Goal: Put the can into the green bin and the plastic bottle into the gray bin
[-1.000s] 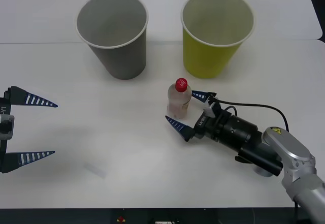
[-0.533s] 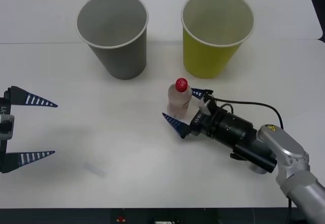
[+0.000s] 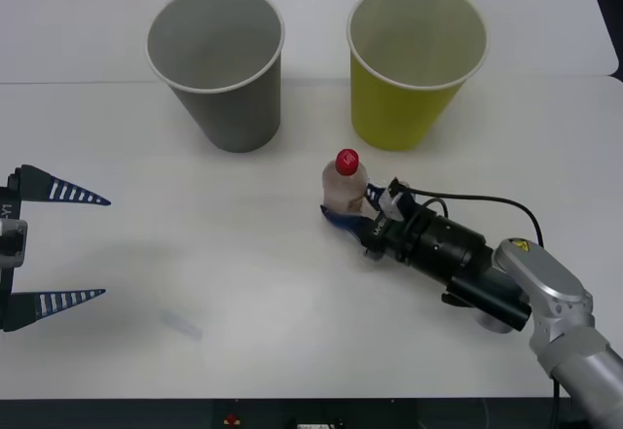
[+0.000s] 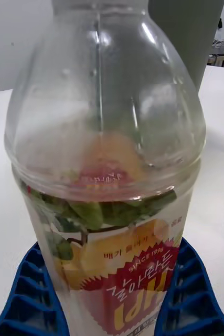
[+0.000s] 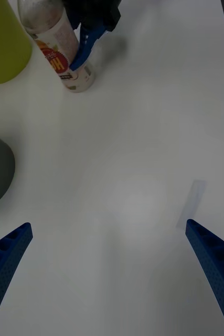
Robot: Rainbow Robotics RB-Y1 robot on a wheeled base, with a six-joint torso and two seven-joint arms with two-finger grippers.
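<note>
White tabletop [image 3: 243, 283] carrying the gray bin [image 3: 216, 64] and, to its right, the yellow-green bin [image 3: 417, 61], both upright. The plastic bottle [image 3: 343, 188] stands upright just in front of the yellow-green bin. The right gripper [image 3: 352, 212] has its jaws clenched on the bottle's lower body. The left gripper [image 3: 60, 246] hovers near the left edge, jaws spread wide.

plastic bottle [image 4: 106, 173] label: "SINCE 1996", Korean lettering | right arm: yellow warning sticker [image 3: 527, 249]
</note>
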